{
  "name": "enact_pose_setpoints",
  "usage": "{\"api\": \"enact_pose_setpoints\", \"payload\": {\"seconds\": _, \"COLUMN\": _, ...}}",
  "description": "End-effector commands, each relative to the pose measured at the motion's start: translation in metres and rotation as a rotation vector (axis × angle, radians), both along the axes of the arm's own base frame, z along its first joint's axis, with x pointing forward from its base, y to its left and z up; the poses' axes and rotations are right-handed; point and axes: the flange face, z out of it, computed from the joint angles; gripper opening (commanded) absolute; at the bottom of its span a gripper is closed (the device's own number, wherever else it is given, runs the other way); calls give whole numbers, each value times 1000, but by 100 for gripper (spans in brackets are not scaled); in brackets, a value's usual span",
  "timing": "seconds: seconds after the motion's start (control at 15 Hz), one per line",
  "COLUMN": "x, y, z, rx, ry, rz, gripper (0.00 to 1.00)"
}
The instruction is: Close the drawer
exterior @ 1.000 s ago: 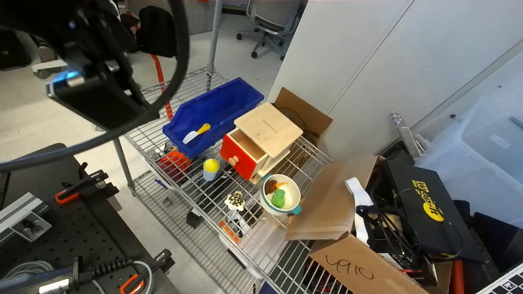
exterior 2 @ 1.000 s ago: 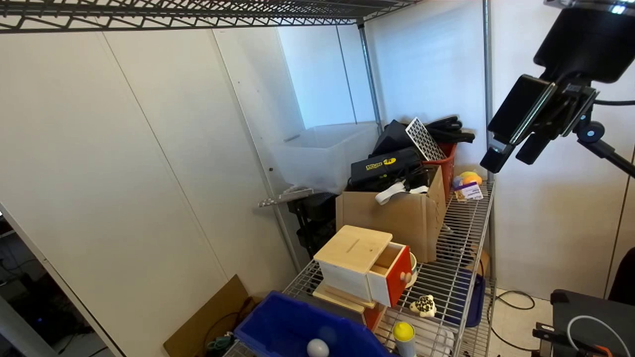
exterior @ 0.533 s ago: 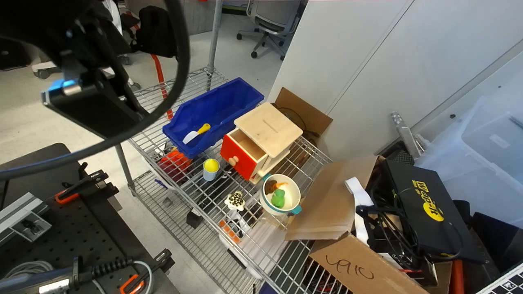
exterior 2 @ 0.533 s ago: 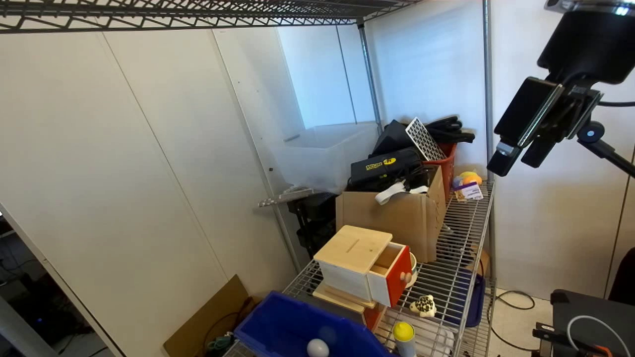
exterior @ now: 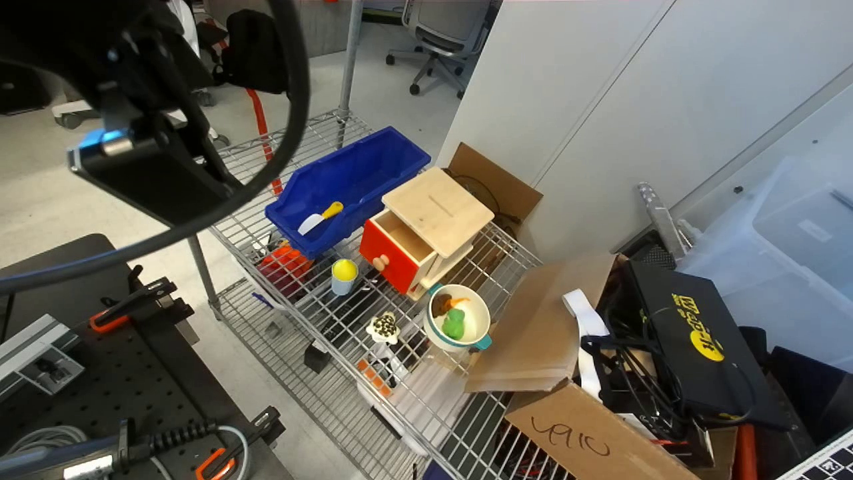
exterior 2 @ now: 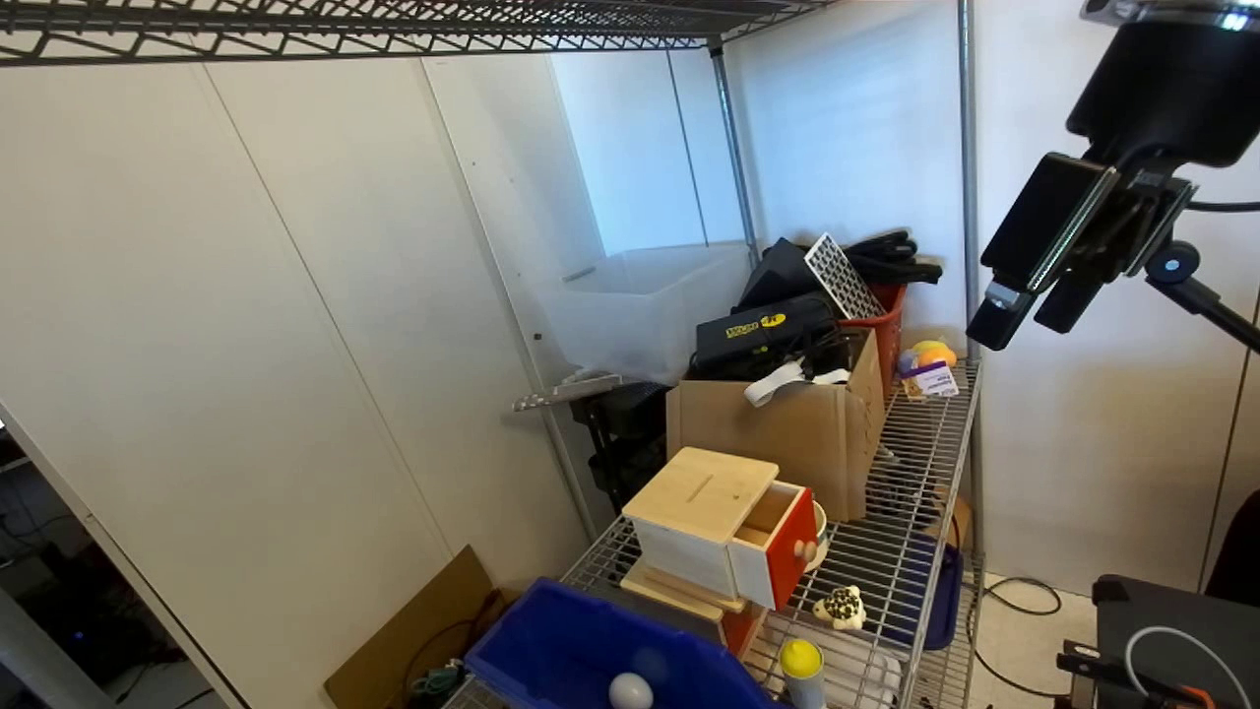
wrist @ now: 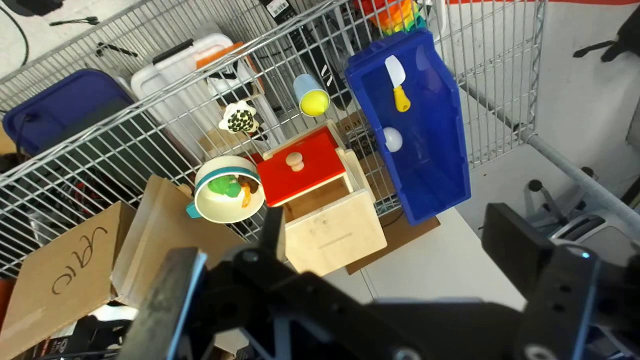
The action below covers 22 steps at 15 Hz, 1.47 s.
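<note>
I've got my black 2-finger gripper [wrist: 388, 231] spread wide; on wrist view, there's the red-fronted wooden drawer [wrist: 308, 175] jutting from its light-wood box cabinet [wrist: 331, 237], left of a blue plastic bin [wrist: 431, 175].

One open drawer [wrist: 320, 165] here, one knob [wrist: 295, 160], one bowl [wrist: 226, 212], one spotted toy [wrist: 239, 118], one knife [wrist: 398, 85], one white ball [wrist: 393, 139], two gripper fingers [wrist: 515, 247]!

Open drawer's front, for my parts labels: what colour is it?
The drawer front is red, best seen in the wrist view.
</note>
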Motion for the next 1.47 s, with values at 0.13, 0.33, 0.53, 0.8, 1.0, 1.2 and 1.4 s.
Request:
{"api": "enact_pose_setpoints", "payload": {"seconds": 0.13, "x": 0, "y": 0, "z": 1, "rx": 0, "ry": 1, "rz": 0, "gripper": 100}}
{"api": "enact_pose_setpoints", "payload": {"seconds": 0.33, "x": -2, "y": -3, "z": 24, "rx": -14, "ry": -143, "rz": 38, "gripper": 100}}
{"api": "enact_pose_setpoints", "payload": {"seconds": 0.53, "x": 2, "y": -2, "z": 17, "rx": -32, "ry": -99, "rz": 18, "gripper": 100}}
{"api": "enact_pose_setpoints", "payload": {"seconds": 0.8, "x": 0, "y": -2, "z": 19, "rx": -35, "ry": -106, "rz": 22, "gripper": 100}}
{"api": "enact_pose_setpoints", "payload": {"seconds": 1.0, "x": 0, "y": -2, "z": 17, "rx": -35, "ry": -104, "rz": 22, "gripper": 100}}
{"api": "enact_pose_setpoints", "payload": {"seconds": 1.2, "x": 0, "y": -2, "z": 17, "rx": -35, "ry": -103, "rz": 22, "gripper": 100}}
{"api": "enact_pose_setpoints", "payload": {"seconds": 1.4, "x": 1, "y": -4, "z": 12, "rx": -33, "ry": -95, "rz": 24, "gripper": 100}}
